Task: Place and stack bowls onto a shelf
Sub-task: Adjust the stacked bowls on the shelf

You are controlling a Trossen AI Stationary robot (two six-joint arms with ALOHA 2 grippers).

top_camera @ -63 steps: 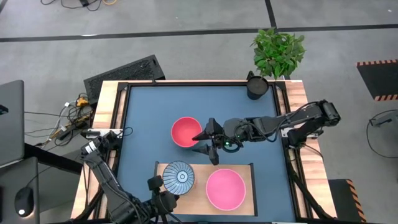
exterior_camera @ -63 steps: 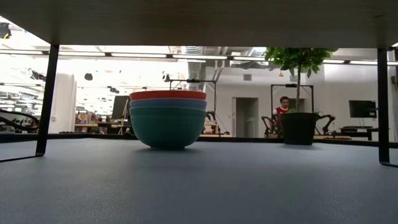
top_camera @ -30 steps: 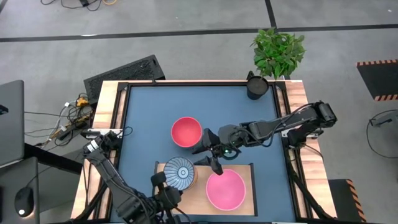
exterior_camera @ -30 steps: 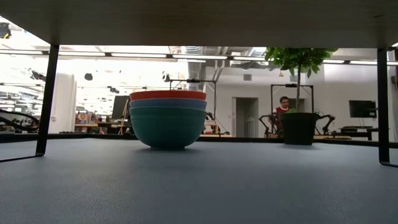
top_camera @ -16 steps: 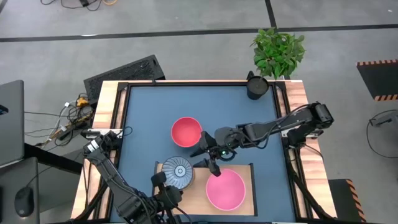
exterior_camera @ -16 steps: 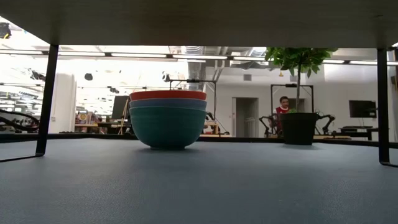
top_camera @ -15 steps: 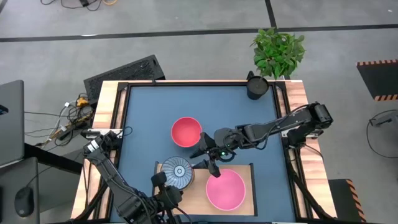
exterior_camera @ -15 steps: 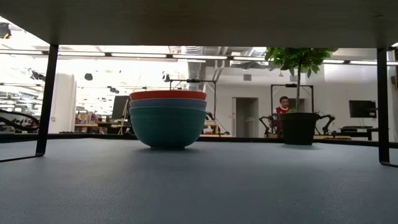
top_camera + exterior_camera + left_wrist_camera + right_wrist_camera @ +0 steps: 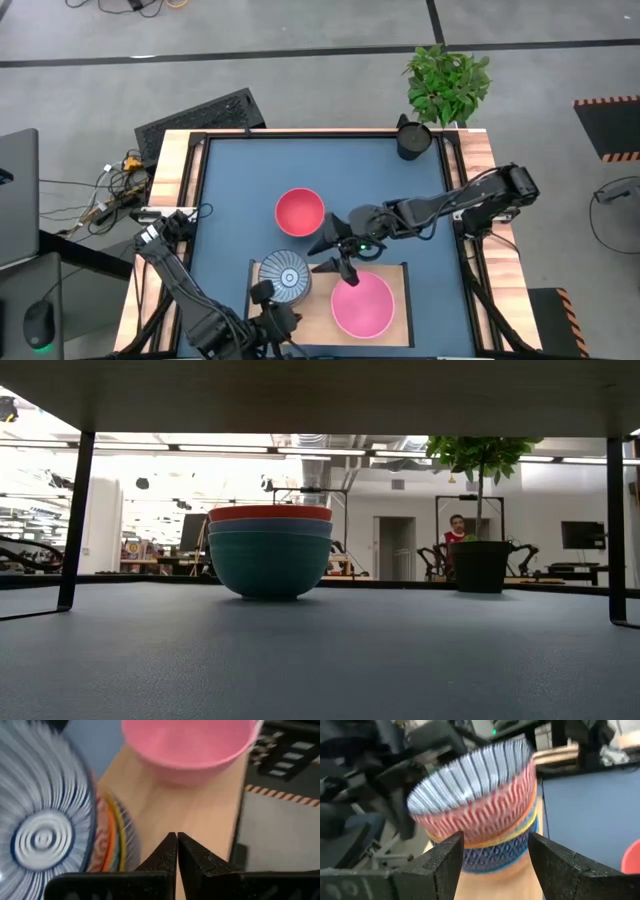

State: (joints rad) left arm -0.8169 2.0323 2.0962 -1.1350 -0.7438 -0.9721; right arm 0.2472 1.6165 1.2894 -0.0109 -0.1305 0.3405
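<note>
While the shelf (image 9: 322, 310) lies at the table's near edge, two sets of bowls are seen on it. A stack of small bowls (image 9: 283, 277) sits on the shelf's left end, topped by a blue-and-white striped bowl; in the right wrist view an orange-patterned bowl and a blue-patterned one are seen nested beneath it (image 9: 481, 815). A pink bowl (image 9: 362, 304) rests on the shelf's right end, apart from the stack. Beyond the shelf, toward the table's middle, a red bowl (image 9: 299, 212) stands on the blue tabletop (image 9: 230, 190); from the low view it is shown as the top of a nested pile (image 9: 270, 550), with a blue and a teal bowl under it.

The right gripper (image 9: 333, 253) is held just above the shelf's far edge, between the stack and the pink bowl, its fingers spread wide and empty. In its wrist view the two fingers (image 9: 445, 862) are seen on either side of the stack, not touching it.

The left gripper (image 9: 270, 303) is positioned at the shelf's near-left edge, just beside the stack, with its fingers (image 9: 167, 852) pressed together and nothing between them.

Far from the shelf, at the table's back right corner, a dark pot (image 9: 413, 138) is set, with a plant (image 9: 447, 82) growing out of it. A person (image 9: 457, 530) is visible in the room beyond.
</note>
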